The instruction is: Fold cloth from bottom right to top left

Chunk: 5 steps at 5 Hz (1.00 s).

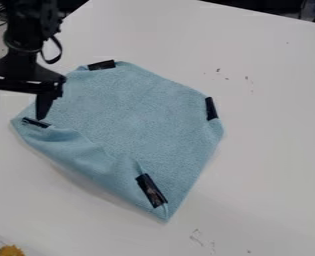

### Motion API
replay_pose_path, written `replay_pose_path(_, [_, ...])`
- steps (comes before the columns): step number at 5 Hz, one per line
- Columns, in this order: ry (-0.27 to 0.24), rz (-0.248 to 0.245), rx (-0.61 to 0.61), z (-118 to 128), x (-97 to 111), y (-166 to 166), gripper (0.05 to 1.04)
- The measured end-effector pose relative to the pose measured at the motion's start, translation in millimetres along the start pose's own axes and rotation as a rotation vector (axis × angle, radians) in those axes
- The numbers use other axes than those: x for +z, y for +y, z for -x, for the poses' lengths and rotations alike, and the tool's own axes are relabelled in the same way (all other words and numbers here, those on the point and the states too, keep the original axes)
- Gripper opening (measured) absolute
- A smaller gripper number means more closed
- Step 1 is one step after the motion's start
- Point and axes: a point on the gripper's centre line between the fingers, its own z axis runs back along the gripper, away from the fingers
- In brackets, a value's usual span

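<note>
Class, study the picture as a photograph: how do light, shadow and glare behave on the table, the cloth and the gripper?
Camera view: soft, fairly even light on the white table, with no harsh glare; camera view: a faint, soft-edged shadow beside the lower-left edge of the blue cloth; camera view: the black pincer reads almost as a silhouette.

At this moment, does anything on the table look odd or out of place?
Mildly: the blue cloth's lower-left side is puckered and raised in a loose ridge, while its middle lies fairly flat. Small dark marks also blemish the white table beyond the cloth's upper-right edge.
</note>
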Motion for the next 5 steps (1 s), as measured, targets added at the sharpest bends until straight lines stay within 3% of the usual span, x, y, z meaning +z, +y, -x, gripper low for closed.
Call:
replay_pose_path(1, [-0.016, 0.105, -0.053, 36.4, 23.2, -24.3, 1.001])
replay_pose_path(2, [0.009, 0.177, -0.097, 67.4, 36.5, -46.8, 1.001])
replay_pose_path(3, [0.068, 0.231, -0.133, 94.3, 39.5, -69.9, 1.001])
replay_pose_path(5, [0.128, 0.301, -0.219, 106.6, 27.3, -126.6, 1.001])
